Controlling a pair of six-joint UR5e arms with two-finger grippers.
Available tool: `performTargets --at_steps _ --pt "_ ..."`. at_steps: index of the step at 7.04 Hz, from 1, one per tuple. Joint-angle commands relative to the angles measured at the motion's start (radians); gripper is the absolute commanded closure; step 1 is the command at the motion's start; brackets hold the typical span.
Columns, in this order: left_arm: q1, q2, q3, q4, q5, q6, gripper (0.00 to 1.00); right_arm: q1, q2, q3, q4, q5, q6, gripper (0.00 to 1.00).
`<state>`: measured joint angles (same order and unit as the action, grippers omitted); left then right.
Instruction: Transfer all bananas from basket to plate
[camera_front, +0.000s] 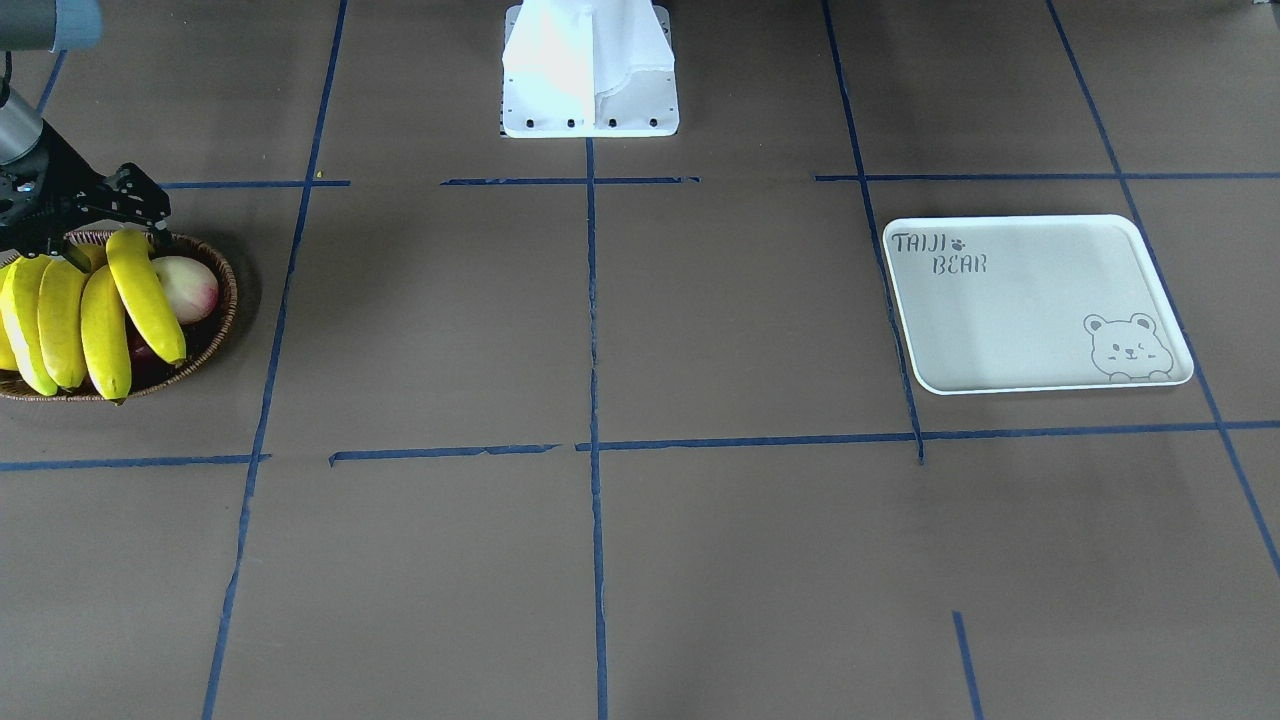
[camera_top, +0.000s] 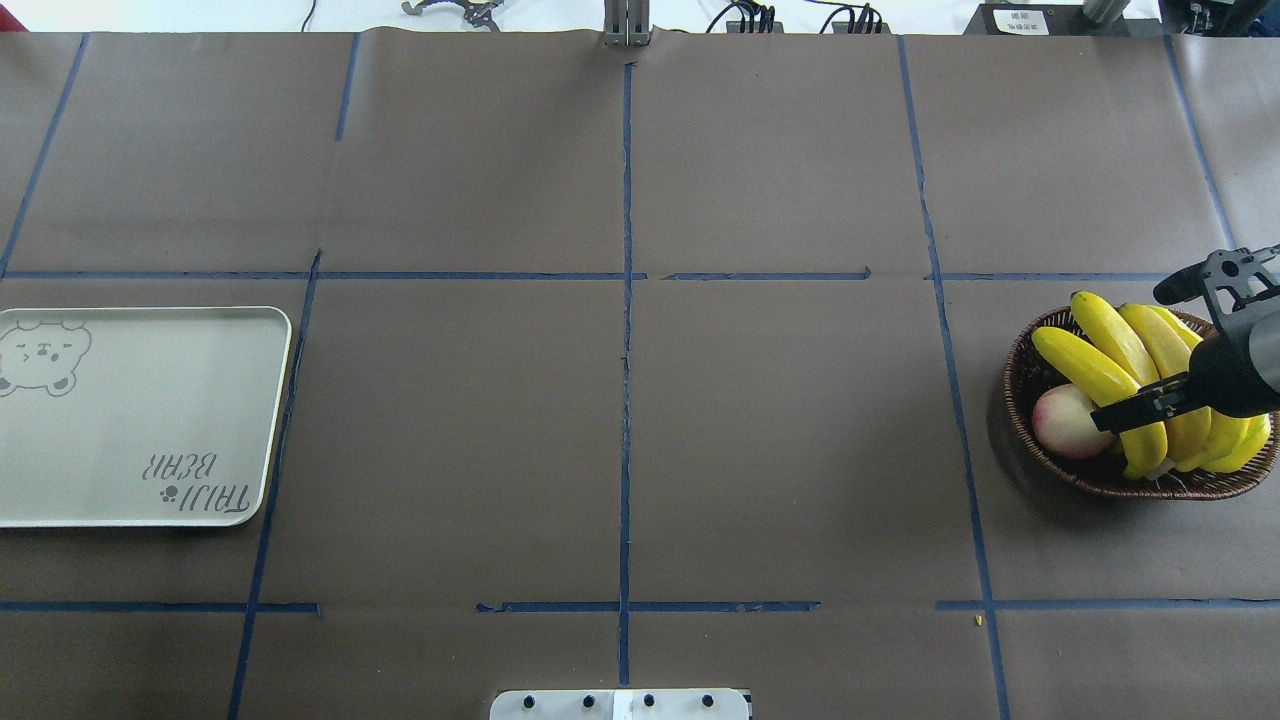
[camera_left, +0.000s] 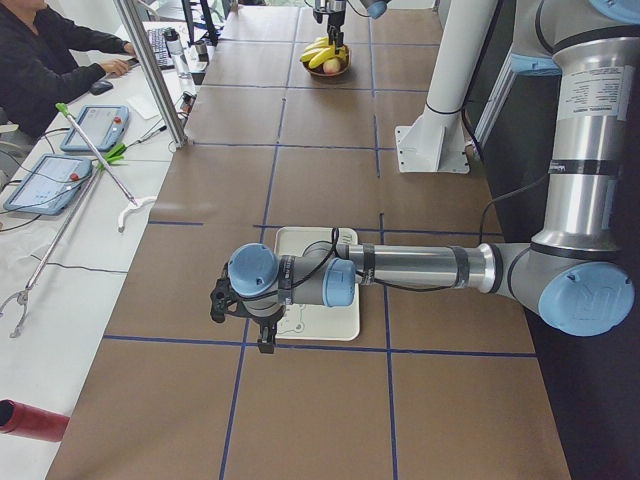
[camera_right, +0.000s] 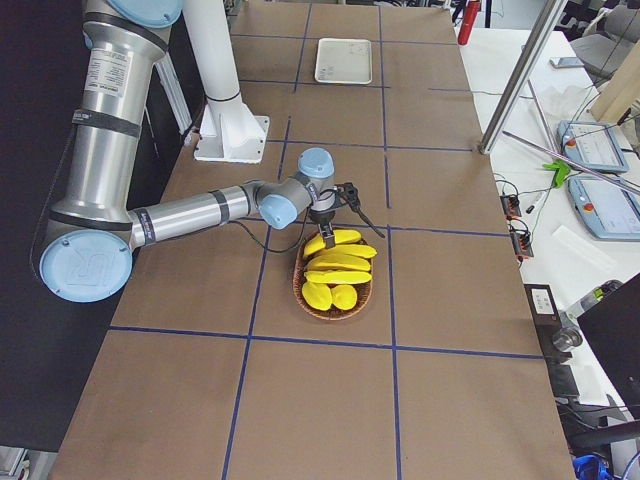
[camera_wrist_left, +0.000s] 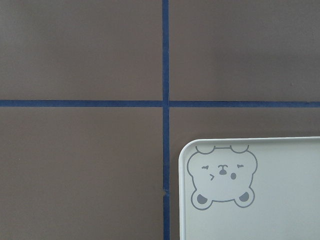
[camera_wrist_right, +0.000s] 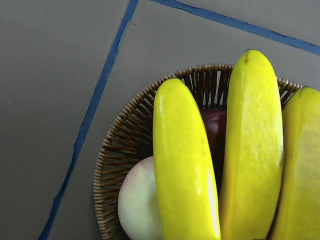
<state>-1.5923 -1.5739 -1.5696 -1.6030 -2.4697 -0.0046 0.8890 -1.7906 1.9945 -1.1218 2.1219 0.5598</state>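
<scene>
Several yellow bananas (camera_front: 100, 300) (camera_top: 1130, 350) (camera_wrist_right: 185, 165) lie side by side across the brown wicker basket (camera_front: 215, 320) (camera_top: 1020, 370) (camera_wrist_right: 120, 145) at the table's right end. My right gripper (camera_front: 105, 235) (camera_top: 1165, 350) hangs open just over them, its two black fingers straddling the bunch near the stem ends. The off-white plate (camera_front: 1030, 310) (camera_top: 130, 420) (camera_wrist_left: 280, 200), printed with a bear face, lies bare at the left end. My left gripper (camera_left: 238, 318) hovers by the plate's far corner and shows only in the side view, its jaws open.
A round pink-and-cream fruit (camera_front: 190, 285) (camera_top: 1062, 420) and a dark red fruit (camera_wrist_right: 215, 135) sit in the basket under the bananas. The white robot base (camera_front: 590, 90) stands mid-table. A person (camera_left: 40, 60) sits at a side table holding tablets and a grabber tool.
</scene>
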Motion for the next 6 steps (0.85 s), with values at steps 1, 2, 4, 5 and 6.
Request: performTargets --at_steps 1,2,4,5,6 --pt "0.000 0.000 -0.001 0.000 0.000 0.000 0.00 -0.007 0.000 -0.003 -0.003 -0.002 0.002 0.07" --pt "0.000 0.000 -0.001 0.000 0.000 0.000 0.00 -0.007 0.000 -0.006 -0.003 -0.002 0.000 0.14" --pt "0.000 0.000 0.000 0.002 0.000 0.000 0.00 -0.005 -0.001 -0.006 -0.003 -0.002 0.000 0.51" --pt "0.000 0.000 0.000 0.002 0.000 0.000 0.00 -0.005 -0.001 -0.006 -0.001 -0.002 -0.001 0.71" --pt "0.000 0.000 0.000 0.002 0.000 0.000 0.00 -0.005 -0.001 -0.006 -0.001 -0.008 -0.001 0.85"
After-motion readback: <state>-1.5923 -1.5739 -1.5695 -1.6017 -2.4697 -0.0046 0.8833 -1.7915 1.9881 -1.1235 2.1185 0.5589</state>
